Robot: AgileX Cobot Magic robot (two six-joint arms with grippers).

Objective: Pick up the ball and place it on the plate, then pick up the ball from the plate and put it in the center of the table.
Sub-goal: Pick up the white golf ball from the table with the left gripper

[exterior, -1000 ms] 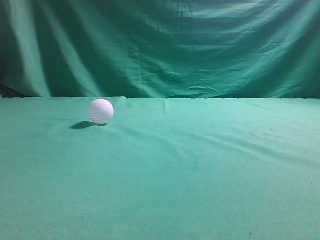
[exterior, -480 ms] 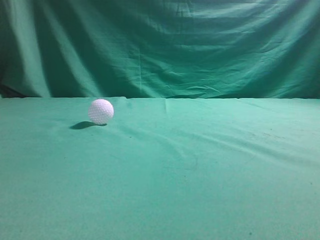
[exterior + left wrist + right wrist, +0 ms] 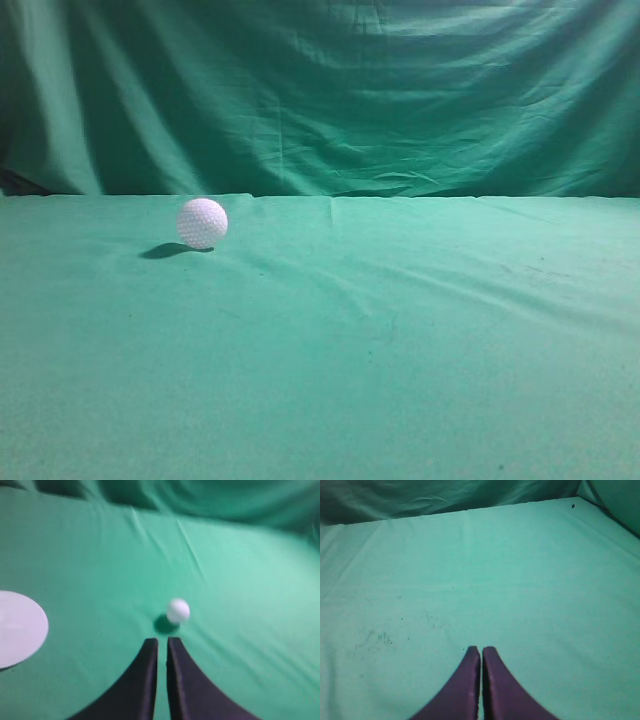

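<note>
Nothing has moved: ball (image 3: 202, 222) sits on cloth, outside plate (image 3: 20, 627).

Wrinkled green backdrop (image 3: 400, 90) behind green-clothed table (image 3: 400, 340), seemingly dim light

A dimpled, matt white ball (image 3: 202, 222) rests on wrinkled, matt green cloth (image 3: 400, 340).

I see the worktop (image 3: 400, 330) draped in a green cloth with soft creases running across it. A white dimpled ball (image 3: 202, 222) sits directly on it, left of centre and toward the back, casting a small shadow to its left. From the left wrist camera I also see a white plate (image 3: 17, 628) lying flat on the cloth, well apart from the ball.
</note>
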